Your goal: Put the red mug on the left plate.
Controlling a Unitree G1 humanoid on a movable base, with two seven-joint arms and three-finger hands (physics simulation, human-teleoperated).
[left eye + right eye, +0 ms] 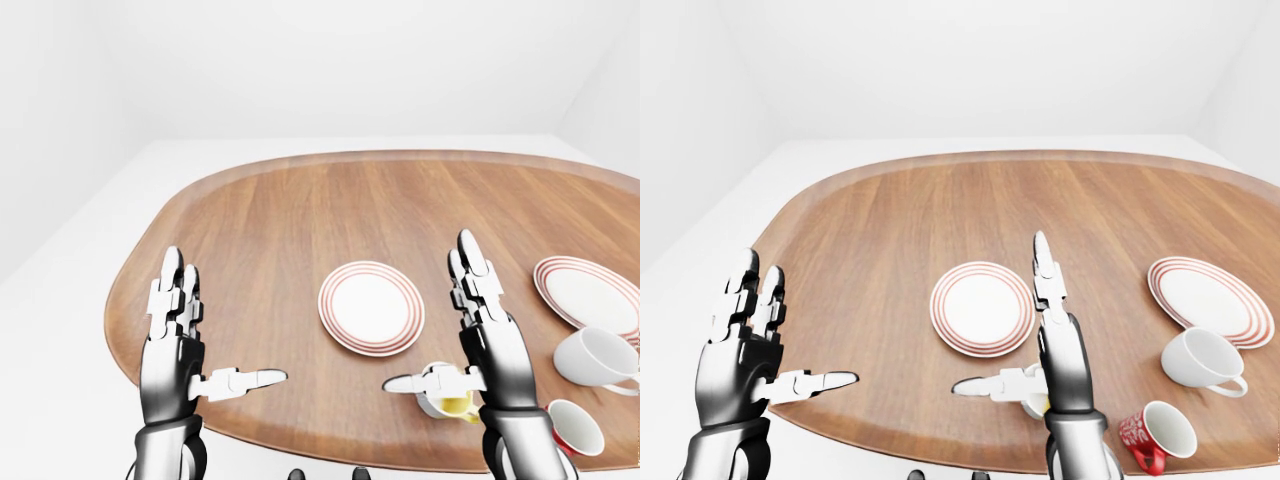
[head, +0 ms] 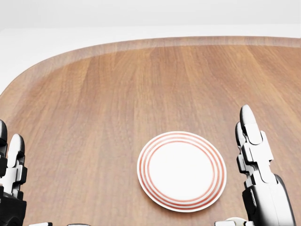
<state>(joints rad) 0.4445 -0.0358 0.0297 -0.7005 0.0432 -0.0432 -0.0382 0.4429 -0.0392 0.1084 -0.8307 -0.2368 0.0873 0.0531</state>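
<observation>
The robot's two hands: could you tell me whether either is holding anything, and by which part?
Nothing is held. The left hand and right hand are both open above the table; the red mug lies untouched.

Oval brown wooden table [image 1: 300, 220]: smooth, satin, visible grain | round white red-ringed ceramic left plate [image 2: 181, 170]: glossy | red glazed mug [image 1: 1155, 434]: shiny, white inside | silver-and-black right hand [image 1: 480, 340]: polished metal, hard plastic.
</observation>
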